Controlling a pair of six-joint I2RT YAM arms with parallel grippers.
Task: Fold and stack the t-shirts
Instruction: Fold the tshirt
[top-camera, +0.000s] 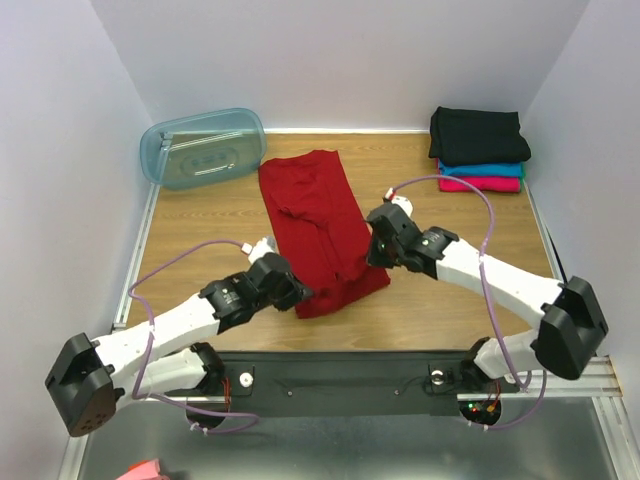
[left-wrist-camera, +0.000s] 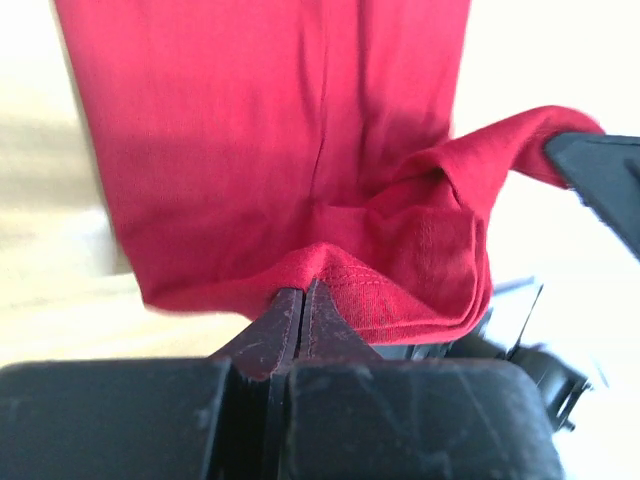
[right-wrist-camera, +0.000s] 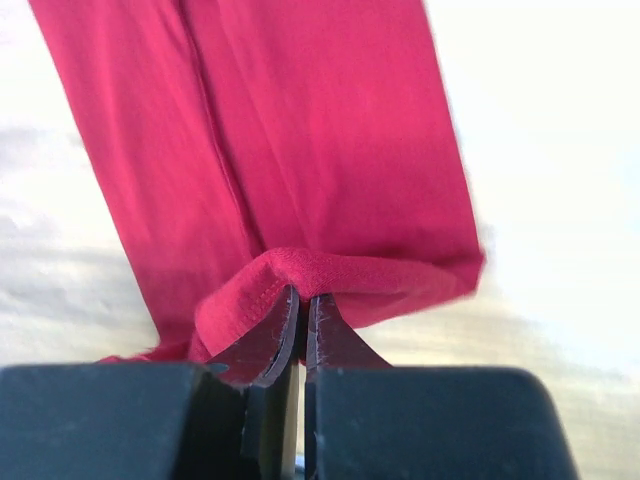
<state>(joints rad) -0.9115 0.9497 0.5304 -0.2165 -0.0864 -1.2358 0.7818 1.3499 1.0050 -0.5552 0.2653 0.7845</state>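
1. Your deep red t-shirt (top-camera: 318, 215) is laid out down the middle of the wooden table (top-camera: 440, 310), folded into a long narrow strip running far to near. The far end is flat, and the near end sits between your two arms.
2. Your left gripper (left-wrist-camera: 305, 300) has its jaws pinched all the way together, no gap, with the stitched hem of the red shirt bunched right at the tips. So it's clamped on cloth, not on air.
3. Your right gripper (right-wrist-camera: 303, 305) is the same deal: jaws pressed tight with a rolled lip of that hem caught between them.
4. From the top camera, your left claw is on the near left corner of the strip. The right one is on the right edge, a bit farther out. The cloth between them is rumpled and humped up, not flat.
5. In the left wrist view a tongue of red fabric stretches off to the right, up to the black tip of the other claw.
6. The folded pile is in the far right corner: black shirt (top-camera: 478, 133) on top, teal shirt (top-camera: 492, 170) under it, magenta shirt (top-camera: 480, 185) at the bottom. It's well apart from the red one.
7. The pale blue tub (top-camera: 203, 147) is in the far left corner, tilted up against the wall, just beside the far left corner of the red shirt. Can't tell if they touch.
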